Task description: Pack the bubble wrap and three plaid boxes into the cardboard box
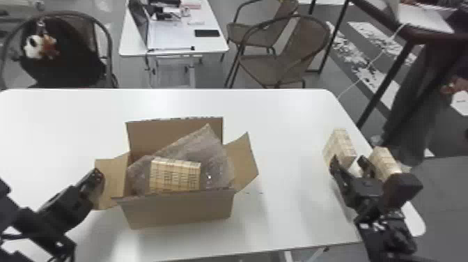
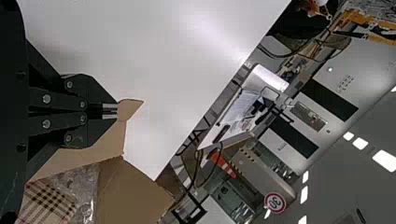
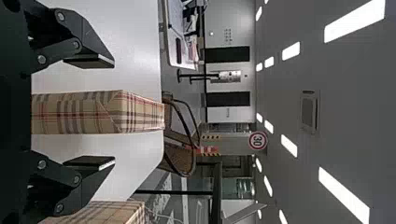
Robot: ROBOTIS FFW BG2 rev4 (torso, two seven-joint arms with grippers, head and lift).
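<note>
The open cardboard box (image 1: 181, 209) stands left of the table's middle. Inside it lies bubble wrap (image 1: 216, 156), with one plaid box (image 1: 175, 174) resting on it. My left gripper (image 1: 96, 176) is at the carton's left flap; in the left wrist view this gripper (image 2: 110, 111) is shut on the flap (image 2: 130, 108). At the table's right side my right gripper (image 1: 349, 163) is at a second plaid box (image 1: 339, 146), and a third plaid box (image 1: 383, 160) stands just right of it. In the right wrist view the right gripper (image 3: 112, 112) is open, with a plaid box (image 3: 107, 112) between its fingers, touching neither.
The white table (image 1: 285, 115) has its right edge close beyond the two plaid boxes there. The carton's right flap (image 1: 242, 162) sticks outward, and its back flap (image 1: 156, 134) stands up. Chairs (image 1: 282, 62) and another table (image 1: 174, 38) are behind.
</note>
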